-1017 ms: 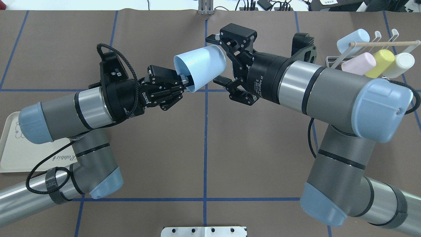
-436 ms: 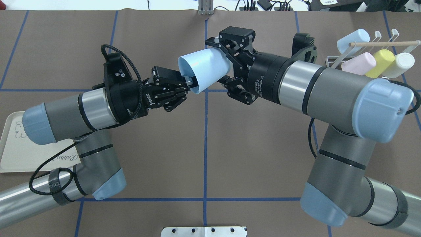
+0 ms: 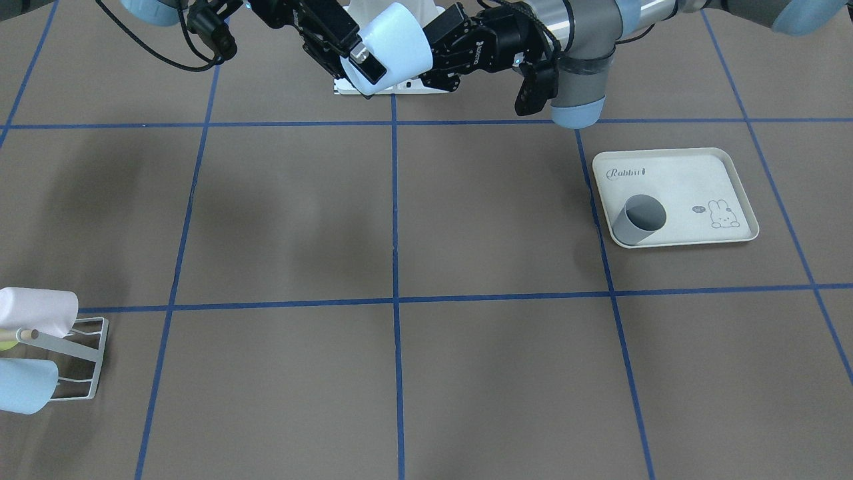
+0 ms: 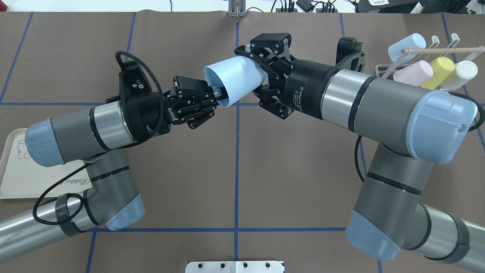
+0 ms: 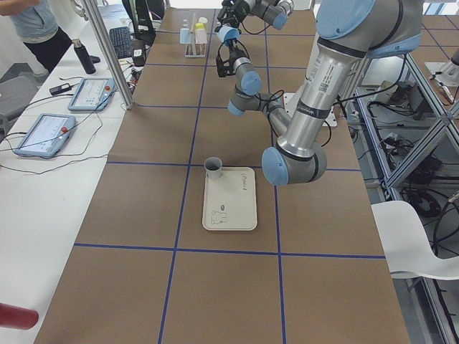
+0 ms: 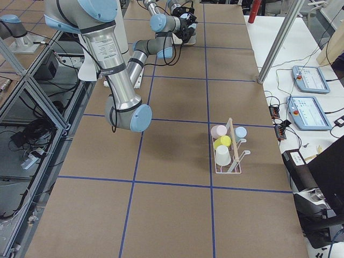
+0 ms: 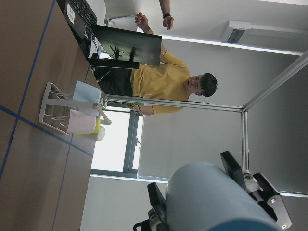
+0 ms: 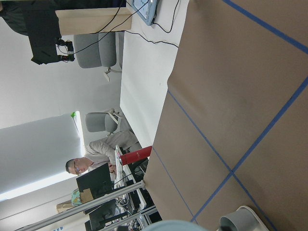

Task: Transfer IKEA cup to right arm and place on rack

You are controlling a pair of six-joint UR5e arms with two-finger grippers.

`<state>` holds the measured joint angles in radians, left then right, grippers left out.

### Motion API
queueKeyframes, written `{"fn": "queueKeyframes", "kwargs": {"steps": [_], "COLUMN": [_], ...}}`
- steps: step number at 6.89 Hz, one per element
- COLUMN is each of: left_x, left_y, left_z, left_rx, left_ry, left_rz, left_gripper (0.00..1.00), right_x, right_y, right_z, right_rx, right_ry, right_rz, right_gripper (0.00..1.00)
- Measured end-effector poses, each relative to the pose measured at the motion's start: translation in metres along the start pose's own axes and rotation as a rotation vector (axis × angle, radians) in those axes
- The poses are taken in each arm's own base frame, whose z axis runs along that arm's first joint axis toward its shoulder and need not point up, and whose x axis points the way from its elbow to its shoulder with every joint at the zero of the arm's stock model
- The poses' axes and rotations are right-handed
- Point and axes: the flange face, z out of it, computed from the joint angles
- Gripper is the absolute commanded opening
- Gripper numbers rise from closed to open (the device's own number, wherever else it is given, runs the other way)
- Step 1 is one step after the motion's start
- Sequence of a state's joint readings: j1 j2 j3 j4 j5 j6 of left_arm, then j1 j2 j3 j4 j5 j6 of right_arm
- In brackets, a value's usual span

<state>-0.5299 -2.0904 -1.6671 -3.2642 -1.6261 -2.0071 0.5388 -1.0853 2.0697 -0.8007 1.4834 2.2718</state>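
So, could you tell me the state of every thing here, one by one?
Light blue cup, in the air, on its side, gripped at both ends.
Left pincer, shut on its rim.
Right pincer, shut on its base.
Grey cup, upright, empty, on the tray.
Rabbit tray, lying flat.
Rack, standing, four cups on its prongs.

On my left, a cream rabbit-print tray (image 3: 673, 193) lies flat on the brown table (image 3: 300, 220), with a grey cup (image 3: 640, 220) standing upright in one corner of it.
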Motion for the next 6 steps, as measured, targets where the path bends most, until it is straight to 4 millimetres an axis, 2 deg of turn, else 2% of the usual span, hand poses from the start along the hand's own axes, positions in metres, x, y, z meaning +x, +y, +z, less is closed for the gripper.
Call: {"fn": "queueKeyframes", "kwargs": {"steps": [2,3,4,5,6], "left_x": [0.006,0.008,0.003,-0.006,-0.012], "left_y": [-0.014,-0.032,-0.049,-0.059,-0.065], "left_z": [-0.008,-0.021,-0.038,-0.049,-0.052], "left_rx": [0.020,0.048,0.079,0.103,0.119], "left_ry": [-0.007,-0.027,-0.062,-0.115,-0.167], "left_rz": [0.027,0.069,0.151,0.248,0.306], "left_gripper": [1.00,1.00,1.00,1.00,1.00], "right_x": [-0.002,-0.001,0.001,-0.001,-0.009], "right_y": [-0.006,-0.020,-0.043,-0.075,-0.115], "right_z": [-0.001,-0.001,0.003,0.007,0.010], "right_rx": [0.016,0.051,0.109,0.192,0.294], "right_ry": [0.002,0.012,0.039,0.082,0.148], "right_rz": [-0.022,-0.084,-0.191,-0.309,-0.434], "right_gripper": [0.00,0.00,0.00,0.00,0.00]}}
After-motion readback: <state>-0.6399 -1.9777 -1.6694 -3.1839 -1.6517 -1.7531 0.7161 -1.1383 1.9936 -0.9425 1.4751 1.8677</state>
